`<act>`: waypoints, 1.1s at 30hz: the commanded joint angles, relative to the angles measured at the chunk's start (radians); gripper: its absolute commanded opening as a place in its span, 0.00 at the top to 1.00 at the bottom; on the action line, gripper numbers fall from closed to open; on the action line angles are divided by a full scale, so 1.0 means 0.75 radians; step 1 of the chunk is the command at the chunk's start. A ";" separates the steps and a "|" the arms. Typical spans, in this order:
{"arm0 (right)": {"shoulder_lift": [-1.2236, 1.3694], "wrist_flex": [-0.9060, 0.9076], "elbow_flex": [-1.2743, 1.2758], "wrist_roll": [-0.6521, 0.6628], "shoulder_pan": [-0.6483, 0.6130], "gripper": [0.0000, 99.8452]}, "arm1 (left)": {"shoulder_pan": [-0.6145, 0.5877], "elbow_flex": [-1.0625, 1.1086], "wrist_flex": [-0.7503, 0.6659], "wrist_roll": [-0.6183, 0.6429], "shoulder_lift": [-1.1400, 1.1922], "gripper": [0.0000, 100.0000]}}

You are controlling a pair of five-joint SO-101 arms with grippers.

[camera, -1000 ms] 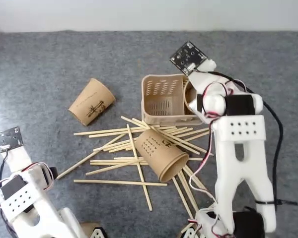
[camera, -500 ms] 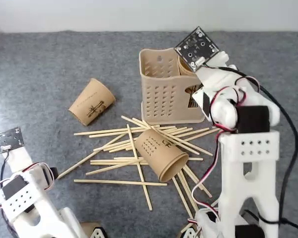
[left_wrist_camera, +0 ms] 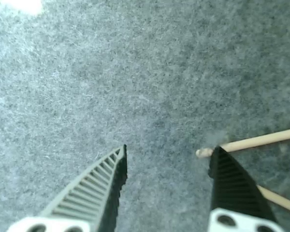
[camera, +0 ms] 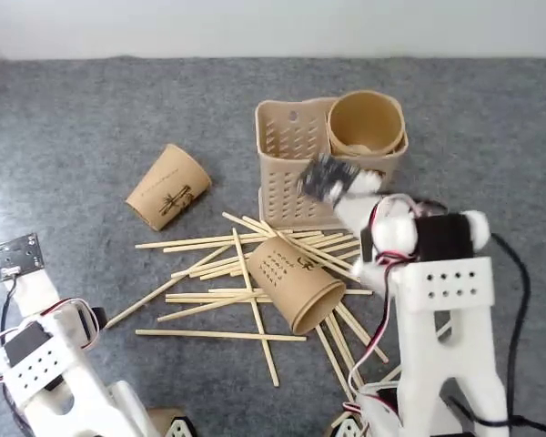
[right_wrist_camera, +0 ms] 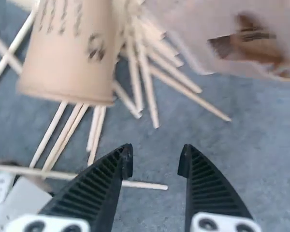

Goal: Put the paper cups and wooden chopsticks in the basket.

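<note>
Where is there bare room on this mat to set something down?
In the high view, bare mat lies left of the lone paper cup and right of the basket. The chopsticks pile around the tipped cup is crowded.

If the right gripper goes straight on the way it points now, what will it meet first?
Probably the chopsticks fanned on the grey mat just ahead of the right gripper; depth is unclear, so it might touch the mat before them.

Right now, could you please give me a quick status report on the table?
Left claw open, right claw open, both empty. One paper cup in basket; second cup lies aside, third cup on scattered wooden chopsticks.
</note>
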 commanded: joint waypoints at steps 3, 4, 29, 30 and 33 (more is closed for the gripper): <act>-0.298 -0.261 0.448 0.162 -0.001 0.82 | 0.006 -0.001 -0.029 -0.012 -0.023 0.73; -0.369 -0.347 0.550 0.172 -0.001 0.82 | 0.006 -0.001 -0.029 -0.012 -0.023 0.73; -1.075 -0.961 1.356 -0.002 -0.375 0.90 | 0.006 -0.001 -0.029 -0.012 -0.023 0.73; -1.075 -0.991 1.375 -0.002 -0.375 0.93 | 0.006 0.001 -0.029 -0.012 -0.023 0.73; -1.087 -1.003 1.375 -0.008 -0.371 0.99 | 0.006 0.001 -0.029 -0.012 -0.023 0.73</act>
